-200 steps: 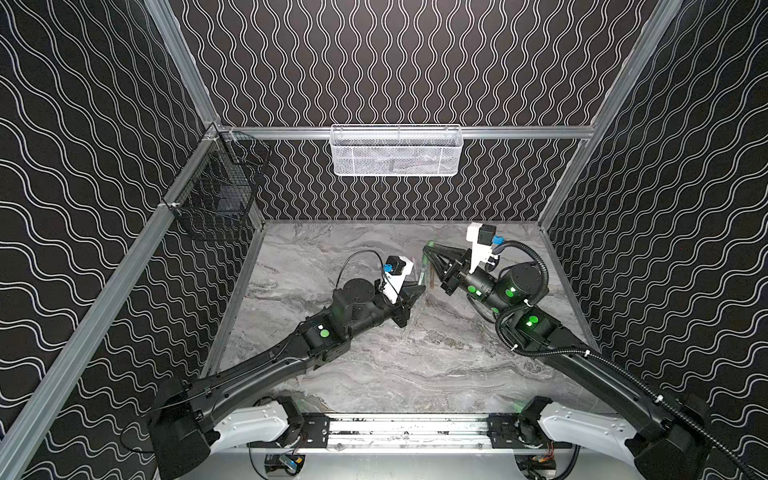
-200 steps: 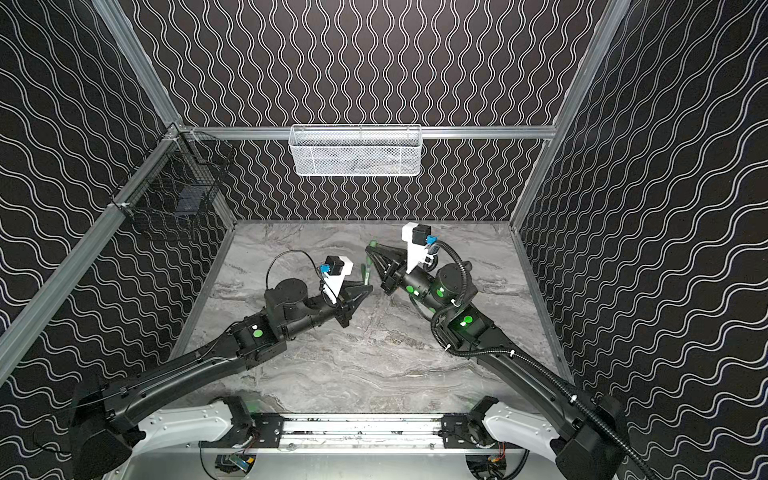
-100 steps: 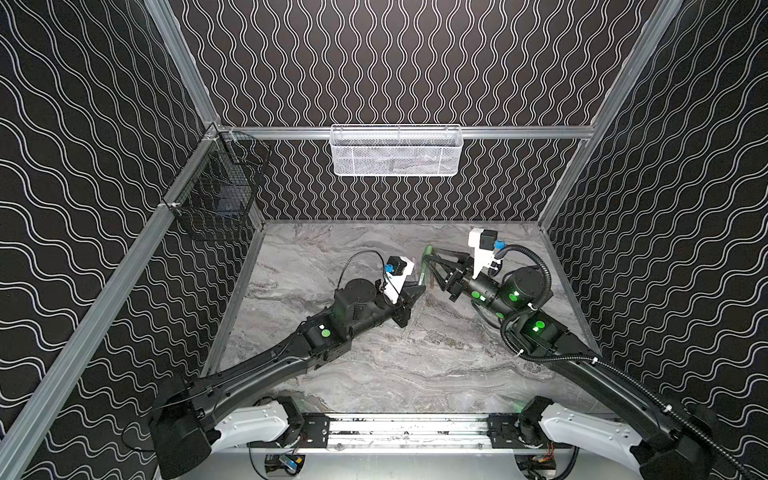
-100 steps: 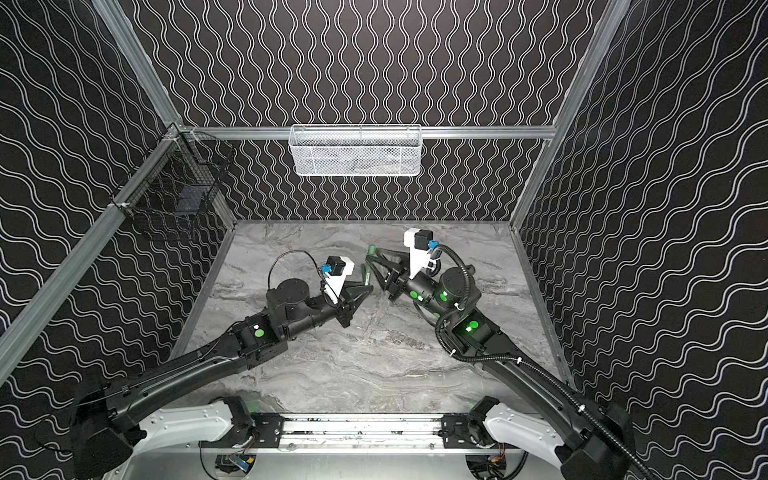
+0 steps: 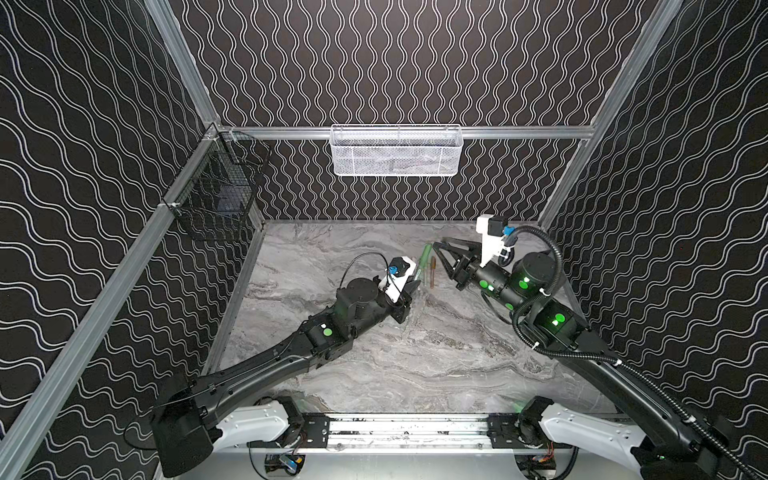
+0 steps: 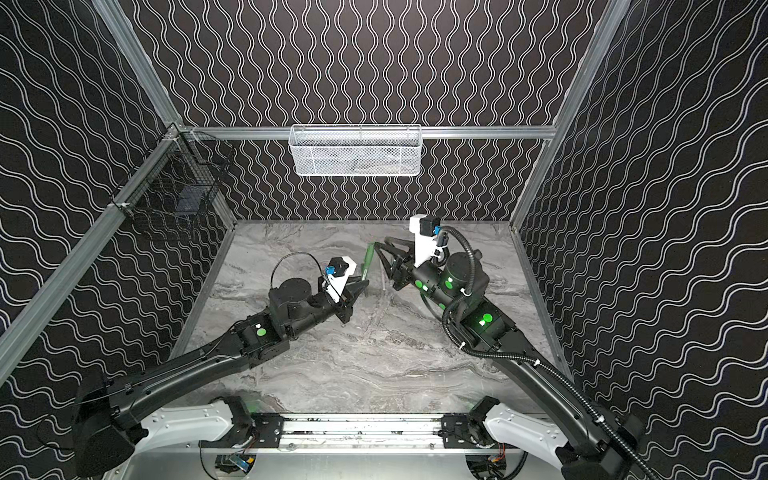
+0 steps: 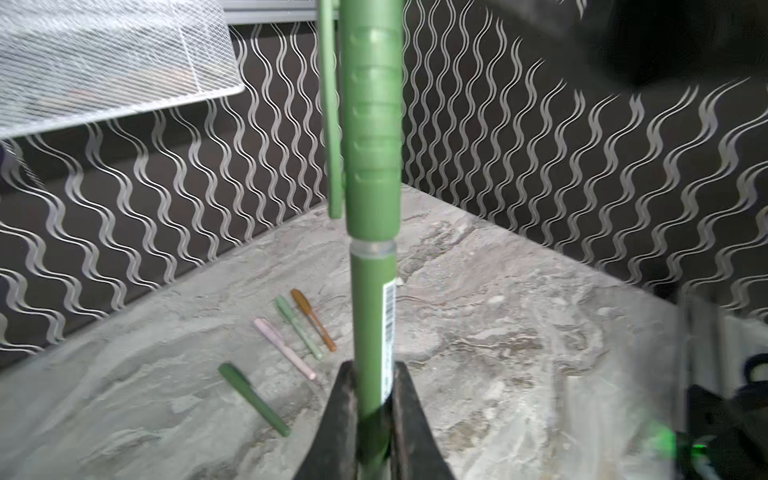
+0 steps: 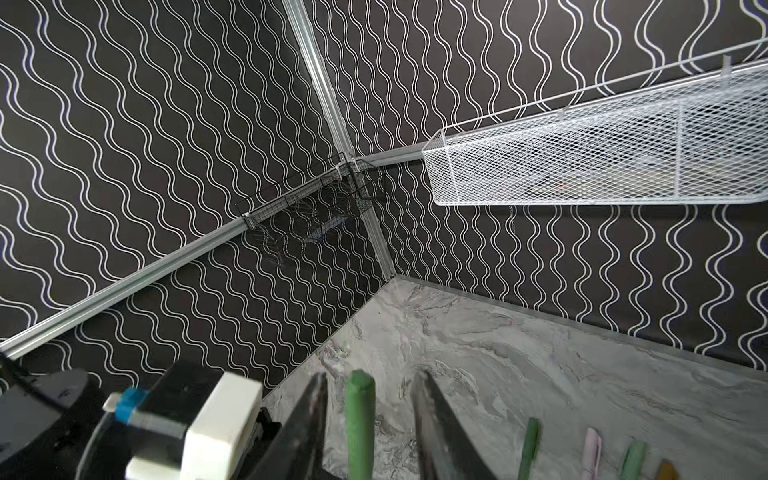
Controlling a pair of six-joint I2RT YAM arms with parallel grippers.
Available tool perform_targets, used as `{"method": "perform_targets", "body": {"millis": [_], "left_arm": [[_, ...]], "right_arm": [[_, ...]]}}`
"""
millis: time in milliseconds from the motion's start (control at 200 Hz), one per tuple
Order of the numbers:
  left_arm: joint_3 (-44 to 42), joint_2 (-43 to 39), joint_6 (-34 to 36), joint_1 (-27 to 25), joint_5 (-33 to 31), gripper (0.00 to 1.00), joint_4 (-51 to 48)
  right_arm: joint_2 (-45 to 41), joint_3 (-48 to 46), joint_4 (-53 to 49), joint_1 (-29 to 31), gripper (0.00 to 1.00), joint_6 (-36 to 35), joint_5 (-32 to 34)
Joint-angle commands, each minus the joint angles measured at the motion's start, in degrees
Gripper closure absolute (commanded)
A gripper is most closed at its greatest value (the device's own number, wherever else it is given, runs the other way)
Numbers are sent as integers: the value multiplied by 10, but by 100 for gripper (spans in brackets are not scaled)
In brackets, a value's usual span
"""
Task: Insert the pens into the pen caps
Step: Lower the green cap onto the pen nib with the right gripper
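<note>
— Pens (image 7: 298,326): where are they?
— Over the grey marbled desk (image 5: 415,365), the left end effector (image 7: 374,370) is clamped on the barrel of a dark green pen (image 7: 372,311), whose cap (image 7: 372,124) is on. The right end effector (image 8: 372,376) has its jaws spread either side of the capped end, not touching it.
— And the others?
— Four lie capped on the desk, near each other: a second dark green one (image 7: 253,399), a pink one (image 7: 284,349), a pale green one (image 7: 303,332) and an orange-brown one (image 7: 313,320).

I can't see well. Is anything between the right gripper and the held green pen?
Nothing visible. The right gripper is open, with its jaws on either side of the green pen, not touching it. The left gripper holds it.
</note>
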Motion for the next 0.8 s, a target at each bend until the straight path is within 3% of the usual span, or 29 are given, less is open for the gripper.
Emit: {"method": "perform_targets", "body": {"millis": [0, 295, 626, 796], "left_arm": [[-5, 1, 42, 0, -28, 100, 25], [-6, -5, 42, 0, -22, 100, 25], [-3, -10, 32, 0, -10, 100, 23], [16, -8, 11, 0, -5, 100, 15]], "right_arm": [[20, 29, -59, -2, 66, -4, -37], [45, 37, -59, -7, 68, 21, -75], [58, 22, -31, -7, 92, 41, -144], [56, 10, -34, -6, 95, 34, -144]]}}
